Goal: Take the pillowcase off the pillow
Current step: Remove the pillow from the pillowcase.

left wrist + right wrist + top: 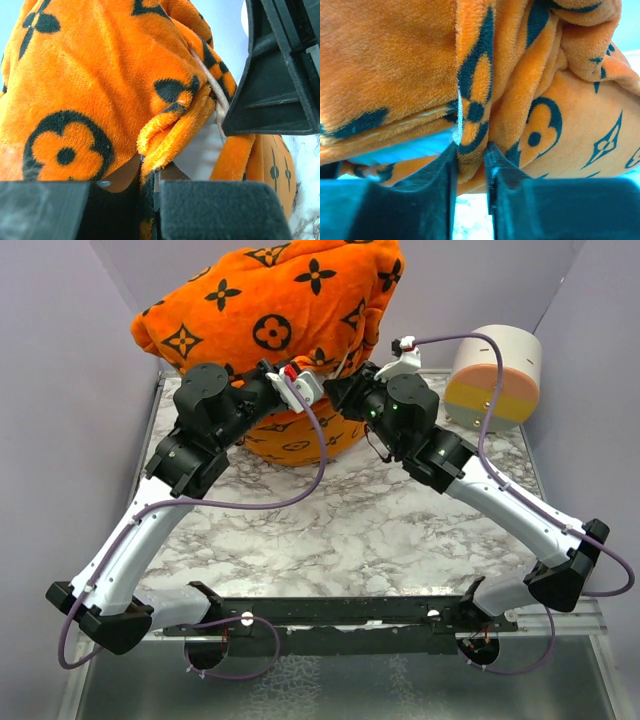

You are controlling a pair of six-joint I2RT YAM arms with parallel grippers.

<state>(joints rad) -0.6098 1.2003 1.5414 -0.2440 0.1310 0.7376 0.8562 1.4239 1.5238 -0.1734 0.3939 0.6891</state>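
Note:
The orange plush pillowcase [270, 310] with black flower marks is lifted at the back of the table, bulging. It covers the pillow, which is hidden inside. Its lower part hangs down to the marble behind the grippers. My left gripper [318, 400] is shut on a fuzzy edge of the pillowcase [165, 130], pinched between its pads [150, 182]. My right gripper [347, 390] is closing on a hanging fold of the pillowcase [472, 100], between its pads [470, 157]. The two grippers are close together under the bundle. The right gripper's black body [275, 75] also shows in the left wrist view.
A white, orange and yellow cylinder [495, 375] lies at the back right. The marble tabletop [340, 530] is enclosed by grey walls at the left, right and back. Purple cables loop off both arms.

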